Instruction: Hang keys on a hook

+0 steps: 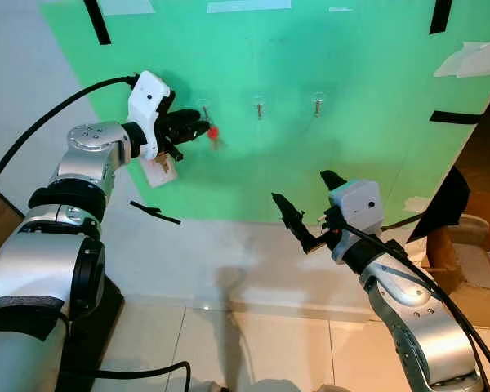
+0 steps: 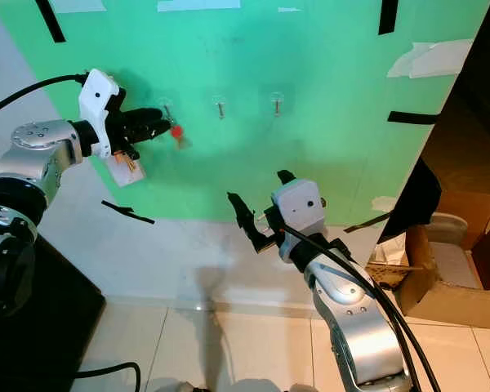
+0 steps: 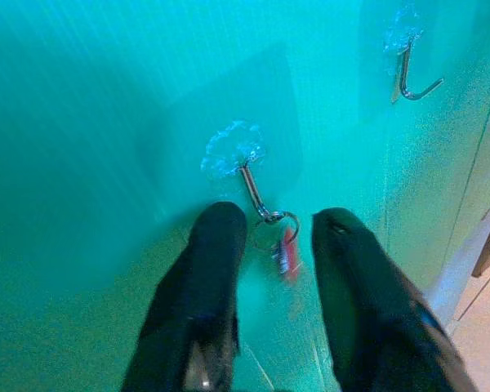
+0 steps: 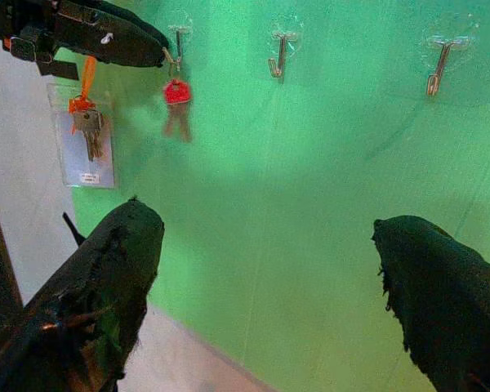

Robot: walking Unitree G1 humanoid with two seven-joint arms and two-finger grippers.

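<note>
- Three metal hooks are fixed in a row on a green board: left hook, middle hook, right hook.
- Keys with a red head hang by their ring from the left hook; the blades below the red head are blurred and cannot be counted.
- Left gripper is raised to the left hook, fingers parted, one on each side of the key ring. No contact with the ring or keys can be confirmed.
- A clear pouch holding a second key set on an orange tag hangs under the left arm; its attachment point is hidden by the arm.
- Right gripper is held lower, well apart from the hooks, fingers spread wide and holding nothing.
- Black tape strips and pale tape secure the board; several are cut off by the frame edge.
- Below the board: white wall, pale tiled floor.
- Cardboard boxes stand at the right, partly cut off.
</note>
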